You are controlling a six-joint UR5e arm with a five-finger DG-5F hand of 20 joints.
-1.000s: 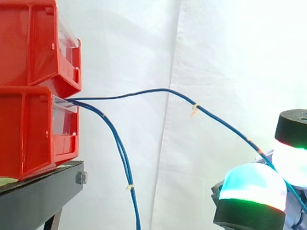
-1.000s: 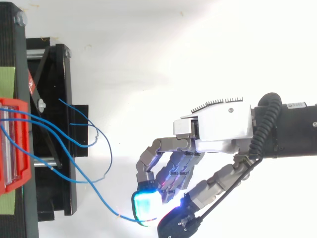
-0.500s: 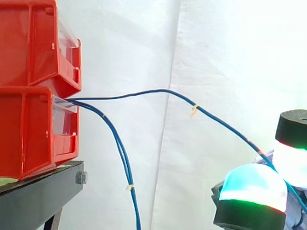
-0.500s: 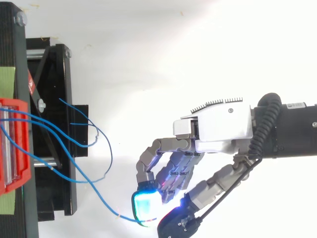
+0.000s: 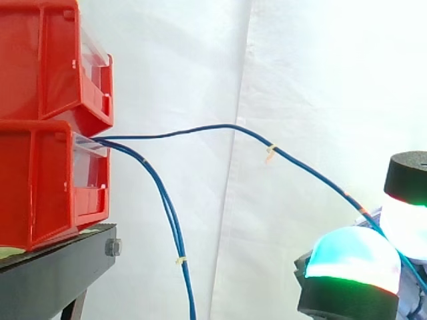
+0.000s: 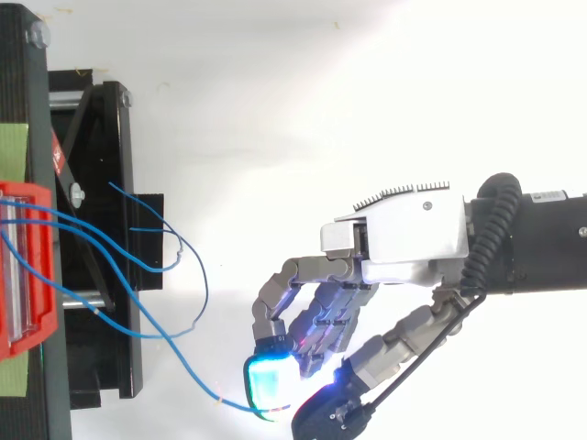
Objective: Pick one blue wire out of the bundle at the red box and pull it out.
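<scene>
Side view: blue wire (image 5: pixel 233 125) leaves the front lip of the lower red box (image 5: pixel 47 180), humps up, then slopes down to the hand (image 5: pixel 347 267) at bottom right. It runs in between two glowing pads (image 5: pixel 407 223).

> Grip confirmed?

Top view says yes. Hand (image 6: pixel 394 243) has fingers and thumb curled, and the cyan pad and thumb tip are closed on the wire (image 6: pixel 195 371), well clear of the front edge of the black stand (image 6: pixel 115 137). I can't see anything else in the grasp.

> Rest of the bundle?

Two more blue wires (image 5: pixel 172 230) drop from the same box lip, past the stand's front edge, hanging free. From above, loose ends (image 6: pixel 174 252) curl just off that edge. None touch the hand.

> Progress?

My read: selection and pinch done, extraction not. The far end is in the box and the run between box and hand is curved, so slack, not taut. Left to do: draw away from the box until the end comes free, without dragging the neighbours.

> Labels?

Small pale tie (image 5: pixel 270 152) on the held wire, another on the hanging pair, orange marks along the run. No legible text. Green tape patch (image 6: pixel 14 147) on the stand looks blank. Print on the arm (image 6: pixel 541 247) is too small to read.
</scene>
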